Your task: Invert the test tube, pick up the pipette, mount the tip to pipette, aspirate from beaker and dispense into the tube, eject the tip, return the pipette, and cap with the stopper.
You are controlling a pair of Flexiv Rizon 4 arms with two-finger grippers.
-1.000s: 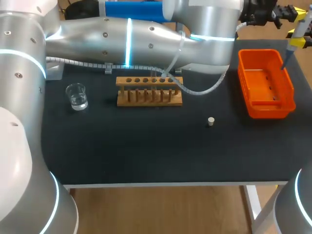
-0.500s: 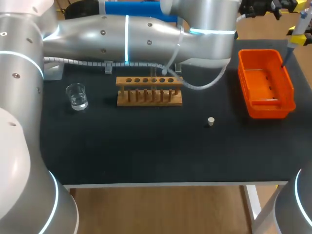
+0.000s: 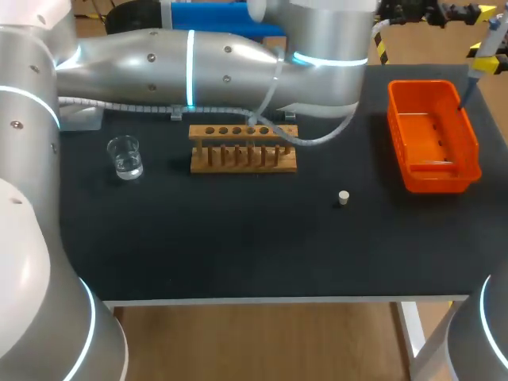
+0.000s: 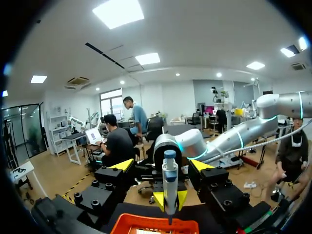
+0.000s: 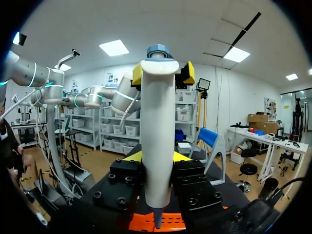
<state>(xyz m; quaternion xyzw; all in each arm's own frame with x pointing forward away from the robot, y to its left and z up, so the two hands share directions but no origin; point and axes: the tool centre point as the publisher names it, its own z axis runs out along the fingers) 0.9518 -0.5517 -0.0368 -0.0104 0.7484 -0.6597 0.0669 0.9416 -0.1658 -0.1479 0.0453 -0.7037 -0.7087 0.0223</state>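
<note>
Pipette (image 5: 157,122) — a smooth, pale plastic barrel with a blue-grey cap and a tapering lower end — stands upright in the right gripper (image 5: 156,157). The gripper's yellow-tipped fingers press on the barrel from both sides. In the head view it hangs above the far right corner of the orange bin (image 3: 397,131), a glossy rectangular plastic tub with upright walls. Its narrow end points down at the bin's rim.

Beyond the bin's far edge, the left gripper (image 4: 162,165) faces the pipette with its black, blocky fingers spread wide, clear of the barrel. The left arm (image 3: 198,63), a smooth silver tube with a glowing blue ring, lies across the back of the table toward the bin.

Left of the bin stands the wooden rack (image 3: 243,148), a long light-brown block with a row of round holes on top and pegs along its front. A clear ribbed hose (image 3: 317,147) from the left arm droops across the side of the rack nearer the bin. I cannot tell whether a test tube stands in the rack.

The stopper (image 3: 343,198) — a small, pale, stubby plug — sits near the bin's near left corner on the matte black table (image 3: 238,246). Farthest left of the bin, past the rack, is the beaker (image 3: 125,155), round clear glass holding clear liquid.
</note>
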